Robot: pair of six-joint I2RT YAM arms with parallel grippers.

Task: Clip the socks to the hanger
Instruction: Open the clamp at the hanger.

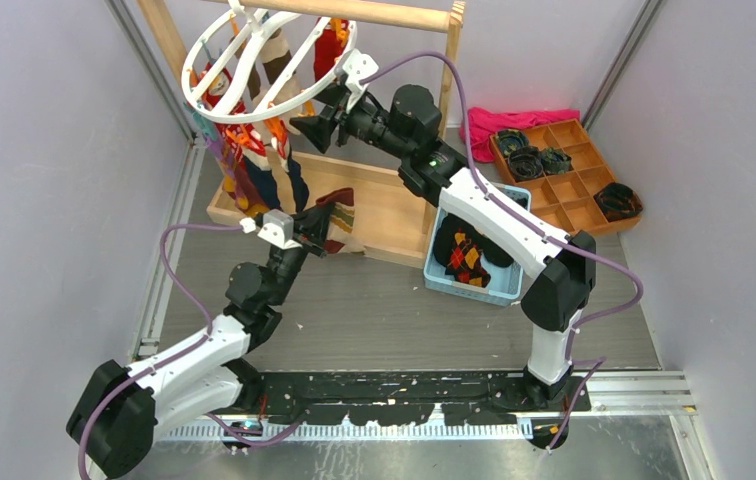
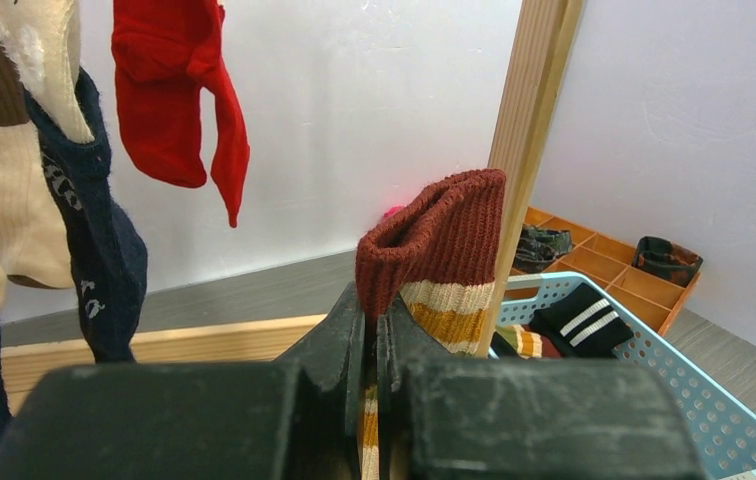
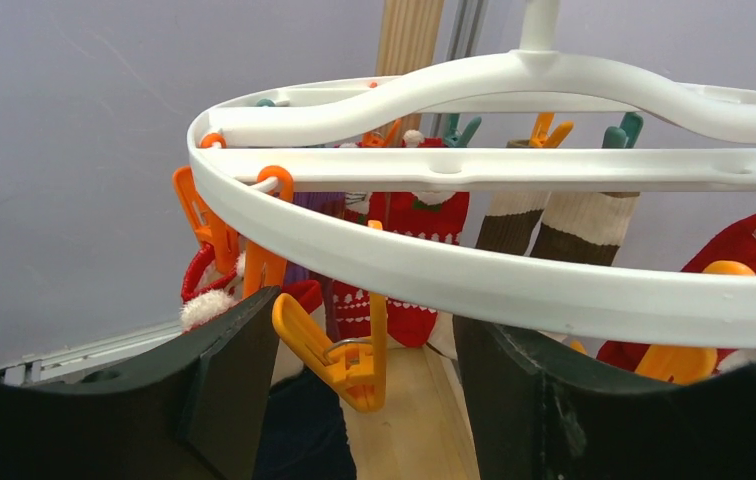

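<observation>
That maroon striped sock (image 2: 444, 235) is light, floppy ribbed knit, so the left tool (image 2: 372, 318) pinching it shut just below the cuff looks right to me, while the right tool (image 3: 364, 345) sits wide open facing an orange clip (image 3: 339, 365) under the white hanger (image 3: 514, 285).

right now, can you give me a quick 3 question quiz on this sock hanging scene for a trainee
1. True or false: the left gripper is shut on the maroon striped sock.
2. The clip hanging between the fingers of the open right gripper is: A orange, B green, C white.
3. Fill in: the blue basket holds more ____.
Key: 1 true; 2 A; 3 socks.
</observation>
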